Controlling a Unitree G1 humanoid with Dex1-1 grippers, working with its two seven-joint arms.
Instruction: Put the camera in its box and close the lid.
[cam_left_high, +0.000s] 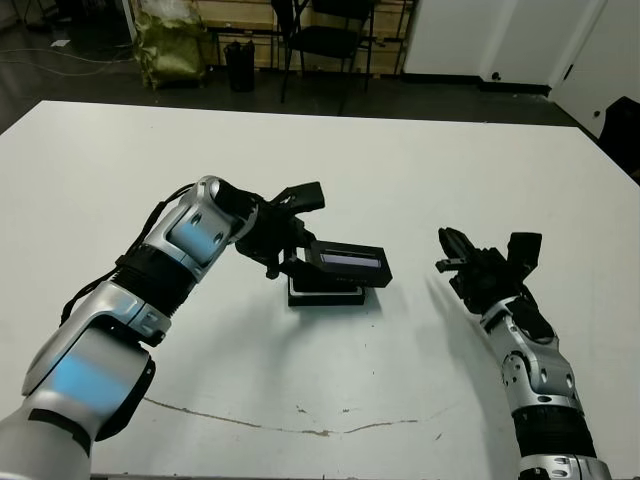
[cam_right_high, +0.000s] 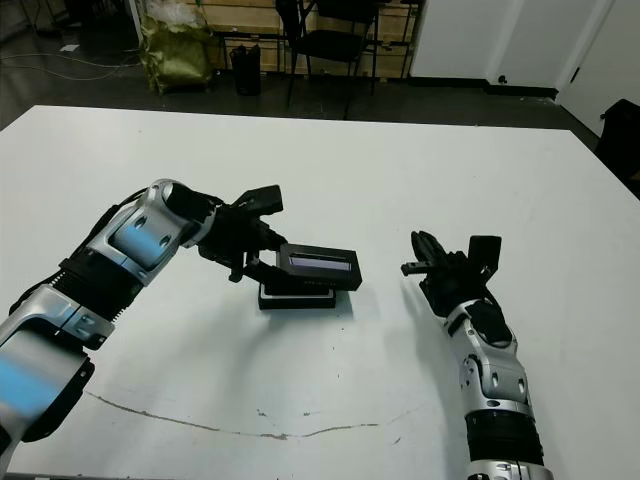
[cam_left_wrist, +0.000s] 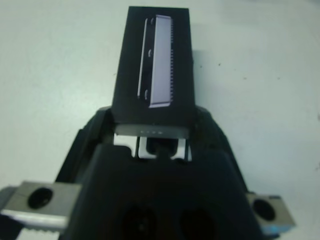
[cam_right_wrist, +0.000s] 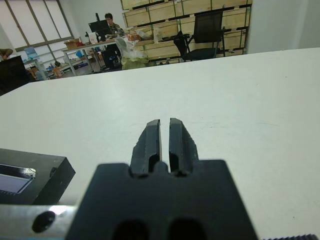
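My left gripper (cam_left_high: 297, 262) is shut on one end of the lid (cam_left_high: 346, 263), a flat black cover with a pale glossy strip. The left wrist view shows the lid (cam_left_wrist: 152, 60) stretching away between my fingers (cam_left_wrist: 92, 135). It hangs level just above the box (cam_left_high: 326, 295), a shallow black tray with a white lining, and is shifted a little to the right of it. The camera is hidden; I cannot tell whether it lies in the box under the lid. To the right, my right gripper (cam_left_high: 447, 252) hovers apart from the box, shut with nothing in it (cam_right_wrist: 165, 134).
The white table (cam_left_high: 420, 170) has bare surface all around the box. A thin dark crack line (cam_left_high: 250, 420) runs across its near part. A black chair (cam_left_high: 325, 40) and wooden crates stand beyond the far edge. A person sits at a distant desk (cam_right_wrist: 107, 22).
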